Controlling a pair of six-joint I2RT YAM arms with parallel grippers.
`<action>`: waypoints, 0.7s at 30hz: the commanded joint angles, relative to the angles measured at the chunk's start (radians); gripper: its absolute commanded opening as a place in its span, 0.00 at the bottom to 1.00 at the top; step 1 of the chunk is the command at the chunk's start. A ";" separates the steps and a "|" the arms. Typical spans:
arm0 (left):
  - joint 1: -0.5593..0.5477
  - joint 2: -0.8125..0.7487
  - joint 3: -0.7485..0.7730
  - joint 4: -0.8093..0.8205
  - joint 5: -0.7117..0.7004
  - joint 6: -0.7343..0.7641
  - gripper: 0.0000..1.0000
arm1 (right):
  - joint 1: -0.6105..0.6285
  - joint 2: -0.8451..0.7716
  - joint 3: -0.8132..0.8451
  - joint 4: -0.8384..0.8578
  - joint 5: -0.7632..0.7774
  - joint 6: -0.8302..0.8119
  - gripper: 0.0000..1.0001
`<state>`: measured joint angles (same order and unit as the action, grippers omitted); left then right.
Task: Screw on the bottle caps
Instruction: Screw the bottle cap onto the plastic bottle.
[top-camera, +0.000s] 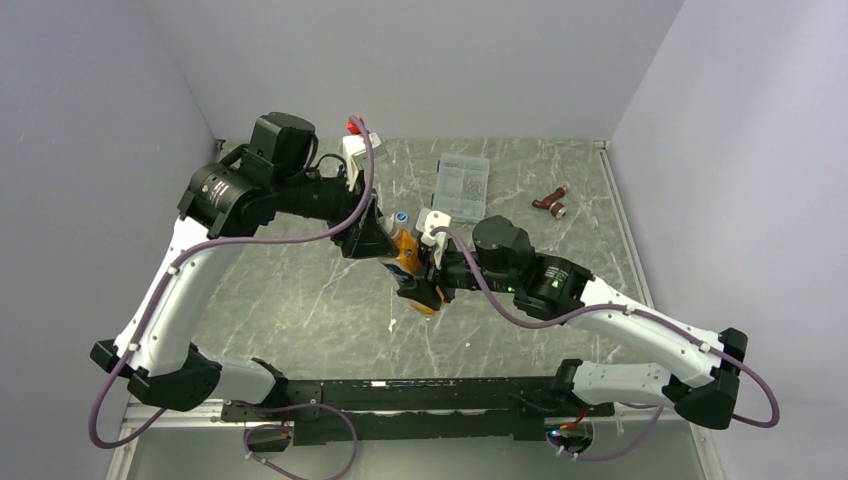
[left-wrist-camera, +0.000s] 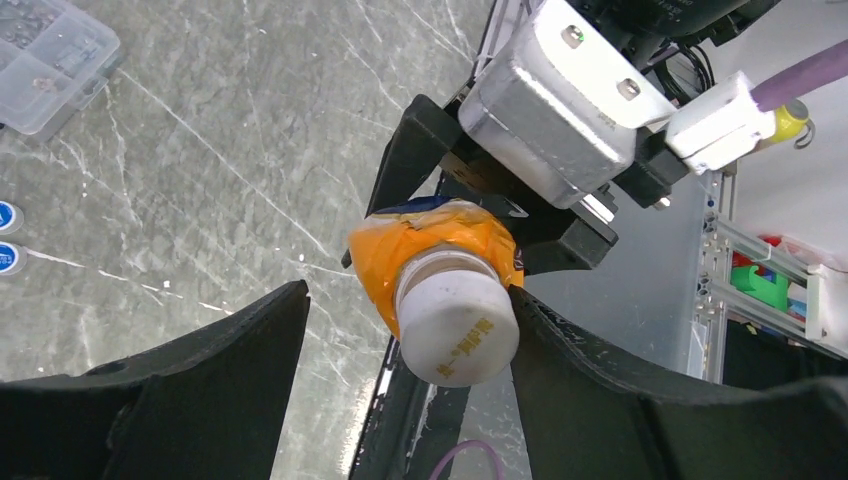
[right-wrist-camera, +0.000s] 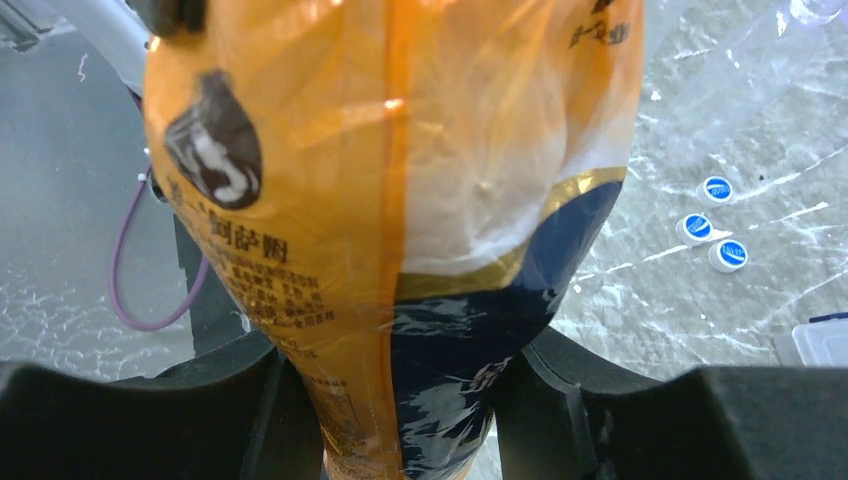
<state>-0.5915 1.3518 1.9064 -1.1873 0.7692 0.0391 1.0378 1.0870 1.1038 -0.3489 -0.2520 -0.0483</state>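
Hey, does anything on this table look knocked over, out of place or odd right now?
A small brownish bottle lies on its side at the far right of the table, apart from everything else. Three blue caps sit loose on it. The orange bottle has its label crumpled around the neck.

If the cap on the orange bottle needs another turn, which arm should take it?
Left. The left gripper is open and straddles the white cap, so it probably only needs to close and twist. The right gripper is shut on the orange bottle, bracing it.
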 joint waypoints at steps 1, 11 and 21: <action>-0.001 0.007 0.042 0.011 -0.062 -0.007 0.75 | 0.004 -0.024 0.012 0.110 -0.027 0.002 0.21; 0.001 0.010 0.064 0.004 -0.057 0.002 0.75 | 0.004 -0.004 -0.009 0.127 -0.003 0.016 0.21; 0.002 -0.001 0.041 0.037 -0.063 -0.016 0.99 | -0.008 -0.029 -0.042 0.183 0.060 0.044 0.20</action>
<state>-0.5922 1.3594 1.9358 -1.1908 0.7208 0.0364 1.0359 1.0866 1.0695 -0.2550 -0.2253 -0.0227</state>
